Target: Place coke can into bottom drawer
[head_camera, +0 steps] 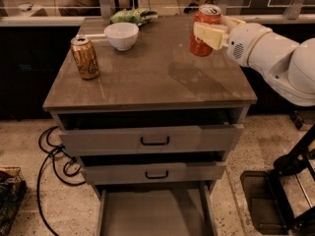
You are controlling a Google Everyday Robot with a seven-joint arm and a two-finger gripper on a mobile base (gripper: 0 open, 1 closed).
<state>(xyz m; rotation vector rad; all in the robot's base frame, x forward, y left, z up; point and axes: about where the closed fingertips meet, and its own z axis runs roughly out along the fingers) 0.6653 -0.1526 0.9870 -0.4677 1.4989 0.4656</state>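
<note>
Floor, far left: dark cables [51, 154] looped beside the cabinet. Grey-brown cabinet top [147, 82], left side: one gold-brown can [85, 58], upright. Just right of it and further back: one white bowl [121, 35], with a green packet [133, 16] behind it at the rear edge. Cabinet front: two upper drawers with black handles, each slightly ajar; below them the bottom drawer [152, 215], pulled out furthest, its grey floor open to view. Right rear of the top: the coke can [200, 47], upright, held well above the surface, well apart from the drawer. The gripper [209, 31] has its cream fingers clenched on the can's sides. Far right: the white arm [275, 58] reaches in.
</note>
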